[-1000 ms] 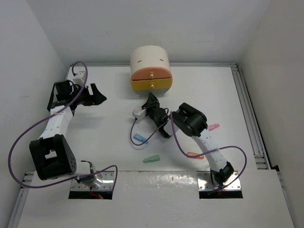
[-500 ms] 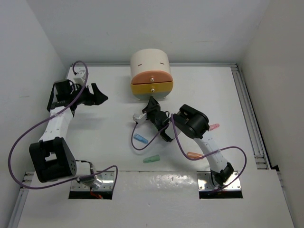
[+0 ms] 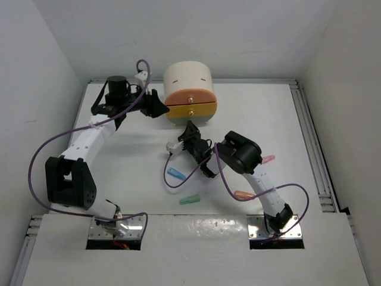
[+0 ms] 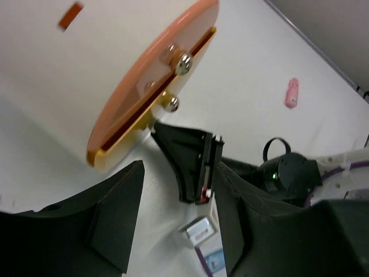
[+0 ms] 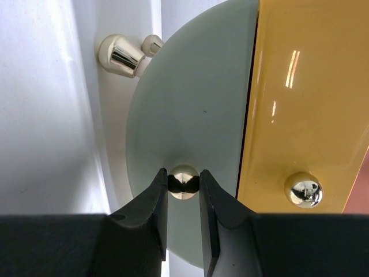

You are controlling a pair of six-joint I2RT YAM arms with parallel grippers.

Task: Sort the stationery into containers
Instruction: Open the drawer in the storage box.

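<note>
– Squinting at the overhead cam and I can't work it out: where's the stationery, and what are the two pincers doing? Bottom of the frame upward, please.

– Sure. Lowest on the white table [image 3: 119, 161] is the green capsule [image 3: 190, 199], just left of centre. The orange capsule [image 3: 244, 194] is to its right, tucked against the right arm. A bit higher and further left is the blue capsule [image 3: 175, 173], and the pink capsule [image 3: 268, 159] is out at centre right. All four lie loose on the table, well apart from each other.

– And the grippers?

– The right gripper [image 3: 190, 127] is mid-frame, right below the cabinet. Its wrist cam tells it best: both fingertips are clamped onto a small round metal knob [image 5: 184, 180] at lower centre of that picture. That knob is on a pale grey-green drawer front [image 5: 190, 115]. The orange-yellow drawer [image 5: 294, 115] fills the right side there, and its own knob is untouched.

Higher up, at top centre of the overhead view, is the cream cabinet [image 3: 187, 74], with the peach drawer [image 3: 189, 95] stacked over the orange-yellow one. The left gripper [image 3: 158, 109] is at the cabinet's left flank with its jaws spread, holding nothing. Whether it touches the cabinet, I can't tell.
</note>
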